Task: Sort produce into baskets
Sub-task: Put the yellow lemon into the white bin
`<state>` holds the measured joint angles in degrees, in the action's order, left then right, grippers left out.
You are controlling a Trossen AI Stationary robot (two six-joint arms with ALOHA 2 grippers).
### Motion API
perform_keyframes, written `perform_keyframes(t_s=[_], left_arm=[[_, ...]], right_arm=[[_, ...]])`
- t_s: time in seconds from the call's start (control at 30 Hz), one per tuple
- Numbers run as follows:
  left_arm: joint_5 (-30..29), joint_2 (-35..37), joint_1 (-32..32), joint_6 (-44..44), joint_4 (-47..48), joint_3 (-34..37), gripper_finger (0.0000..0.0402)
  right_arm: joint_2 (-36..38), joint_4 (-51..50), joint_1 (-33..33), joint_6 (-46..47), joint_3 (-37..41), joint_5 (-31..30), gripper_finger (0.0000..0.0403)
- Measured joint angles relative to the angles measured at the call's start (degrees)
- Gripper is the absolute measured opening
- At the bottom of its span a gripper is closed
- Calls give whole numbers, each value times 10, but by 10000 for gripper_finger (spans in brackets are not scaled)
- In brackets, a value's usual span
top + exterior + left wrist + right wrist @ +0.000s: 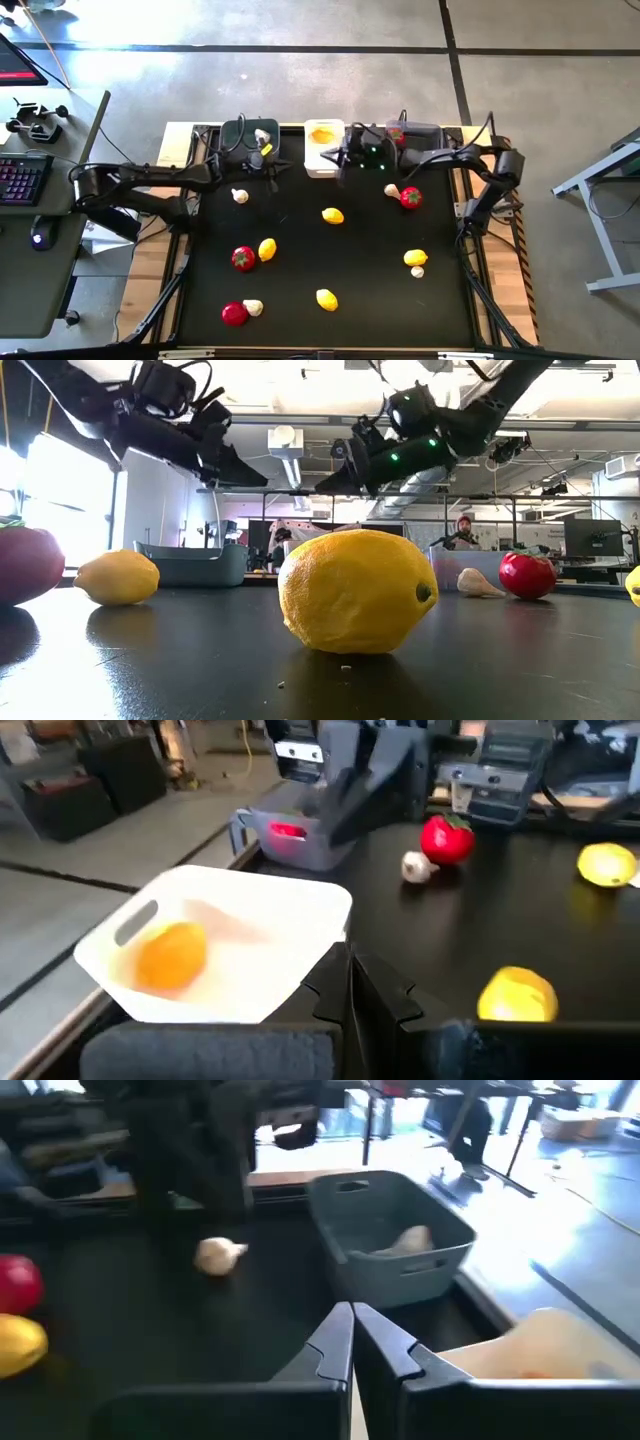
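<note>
While both wrist views show each tool (350, 982) (352, 1335) closed and empty, the low and right wrist views each show a person.

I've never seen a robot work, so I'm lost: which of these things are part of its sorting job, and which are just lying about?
Job: lemons, red pieces, garlic pieces; white basket, left grey basket, right grey basket; left gripper and right gripper, both shut near the baskets.
Lying about: keyboard, mouse, person beyond the table.
</note>
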<state>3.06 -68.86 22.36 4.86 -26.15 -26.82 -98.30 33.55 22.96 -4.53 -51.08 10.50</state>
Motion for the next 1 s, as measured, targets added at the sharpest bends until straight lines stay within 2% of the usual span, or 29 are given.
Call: perform_keyframes(t_s=[0.17,0.33,0.47,0.63,0.8,1.0], left_arm=[[-34,18,-43,-6,103,-33,0],[-57,21,-91,-54,238,-84,0],[-73,21,-138,-120,360,-131,0],[-78,20,-196,-256,492,-186,3],[-83,17,-254,-384,555,-217,39],[-73,-32,-312,-520,639,-256,114]], right_arm=[[0,105,-2,18,70,-9,0],[0,160,-3,39,116,-13,0],[0,169,-7,44,131,-14,0],[0,165,-19,25,133,-14,0],[0,165,-29,11,134,-14,0],[1,143,-32,5,134,-13,0]])
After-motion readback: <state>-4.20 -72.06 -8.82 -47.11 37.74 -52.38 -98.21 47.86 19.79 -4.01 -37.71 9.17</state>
